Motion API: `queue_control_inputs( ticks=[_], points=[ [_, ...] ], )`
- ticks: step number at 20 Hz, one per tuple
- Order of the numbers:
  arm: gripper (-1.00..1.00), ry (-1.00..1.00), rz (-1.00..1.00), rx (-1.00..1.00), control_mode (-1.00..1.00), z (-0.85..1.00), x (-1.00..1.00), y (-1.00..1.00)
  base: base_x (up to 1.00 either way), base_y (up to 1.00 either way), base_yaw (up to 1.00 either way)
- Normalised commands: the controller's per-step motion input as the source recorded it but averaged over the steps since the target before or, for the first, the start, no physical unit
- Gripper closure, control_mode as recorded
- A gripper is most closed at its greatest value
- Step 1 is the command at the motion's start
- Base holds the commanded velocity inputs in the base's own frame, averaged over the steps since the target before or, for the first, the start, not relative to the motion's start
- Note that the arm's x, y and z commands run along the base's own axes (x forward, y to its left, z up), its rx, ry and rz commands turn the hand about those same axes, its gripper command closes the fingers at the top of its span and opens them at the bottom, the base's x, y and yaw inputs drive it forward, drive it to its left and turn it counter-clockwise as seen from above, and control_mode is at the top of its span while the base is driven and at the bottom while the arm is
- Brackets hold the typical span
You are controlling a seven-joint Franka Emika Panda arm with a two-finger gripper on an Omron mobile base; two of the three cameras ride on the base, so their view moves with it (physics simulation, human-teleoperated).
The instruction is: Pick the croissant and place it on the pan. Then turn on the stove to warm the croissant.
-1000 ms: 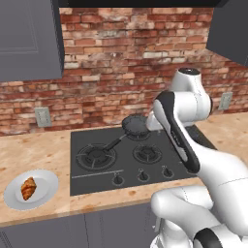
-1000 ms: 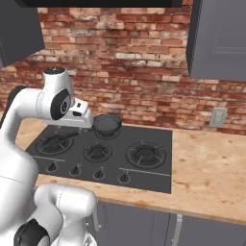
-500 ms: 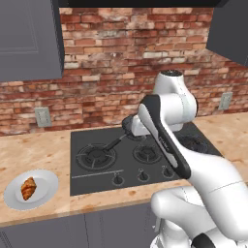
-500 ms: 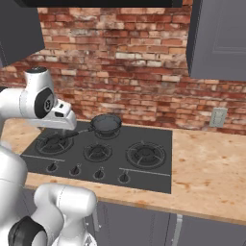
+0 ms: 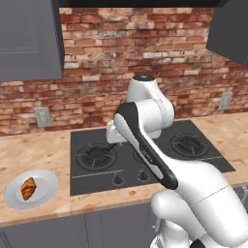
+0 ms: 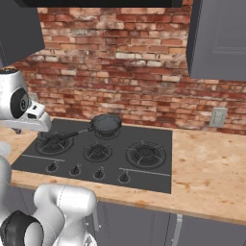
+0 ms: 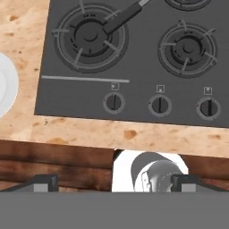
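Left base view gives you the small golden-brown crescent croissant lying on a round pale grey plate at the near left of the light wooden counter, well apart from the large flat black cooktop stove. Its long axis runs roughly from the near edge of the counter toward the brick wall, tilted slightly to the right at the far end.

In the right base view you see the small round dark frying pan sitting on the rear burner, its long thin handle pointing left and toward you, out over the front-left burner. The arm's white hand hangs above the left end of the stove.

In the hand view you look down on three dark knobs and the plate's rim at the left edge. You can tell that the two-finger gripper is spread.
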Motion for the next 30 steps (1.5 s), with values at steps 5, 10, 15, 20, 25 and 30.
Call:
queue_control_inputs(
  ticks=[5,10,15,20,25,30],
  points=[
    [-1.00,0.00,0.00,0.02,-1.00,-0.16,-0.25,0.66,0.00,0.00,0.00],
    [-1.00,0.00,0.00,0.00,-1.00,-0.15,-0.17,0.78,0.00,0.00,0.00],
    [-1.00,0.00,0.00,0.00,-1.00,-0.12,-0.15,0.73,0.00,0.00,0.00],
    [-1.00,0.06,0.00,0.01,-1.00,-0.15,-0.10,0.69,0.00,0.00,0.00],
    [-1.00,0.07,0.00,0.00,-1.00,-0.27,0.00,0.61,0.00,0.00,0.00],
    [-1.00,0.09,0.00,0.00,-1.00,-0.23,0.00,0.48,0.00,0.00,0.00]
  ],
)
